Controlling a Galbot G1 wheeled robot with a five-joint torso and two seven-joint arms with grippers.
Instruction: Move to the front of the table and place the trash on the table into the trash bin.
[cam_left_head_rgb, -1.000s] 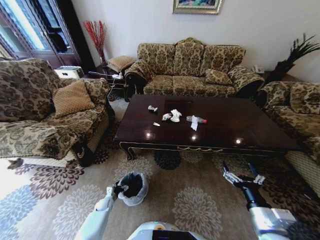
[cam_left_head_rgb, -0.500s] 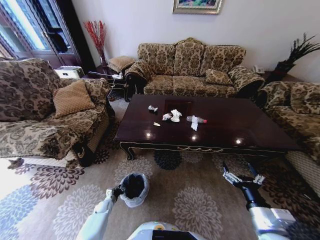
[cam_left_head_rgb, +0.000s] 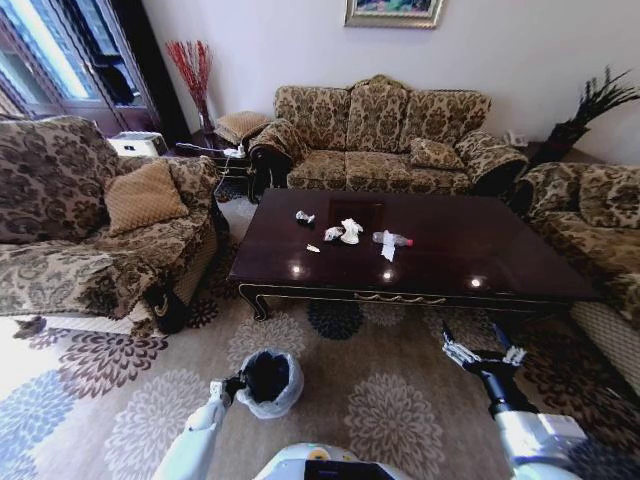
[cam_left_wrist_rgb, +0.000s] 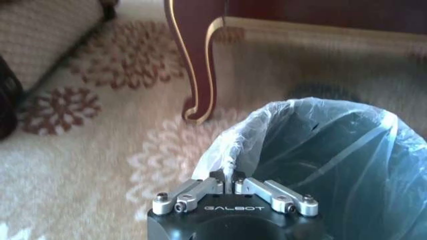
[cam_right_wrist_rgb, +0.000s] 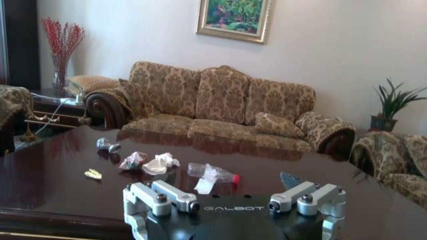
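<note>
Now | left gripper (cam_left_wrist_rgb: 231, 181) fingers pinch trash bin (cam_left_head_rgb: 268, 381) liner | right gripper (cam_right_wrist_rgb: 235, 192) fingers wide | trash (cam_left_head_rgb: 349, 232) on table (cam_left_head_rgb: 480, 255)

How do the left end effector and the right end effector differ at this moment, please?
The left end effector is shut on the bag-lined rim of the trash bin, holding the bin low over the carpet. The right end effector is open and holds nothing. In the right wrist view it faces the table and the trash on it, whereas the left wrist view looks down into the bin. Both sit on the near side of the table.
</note>
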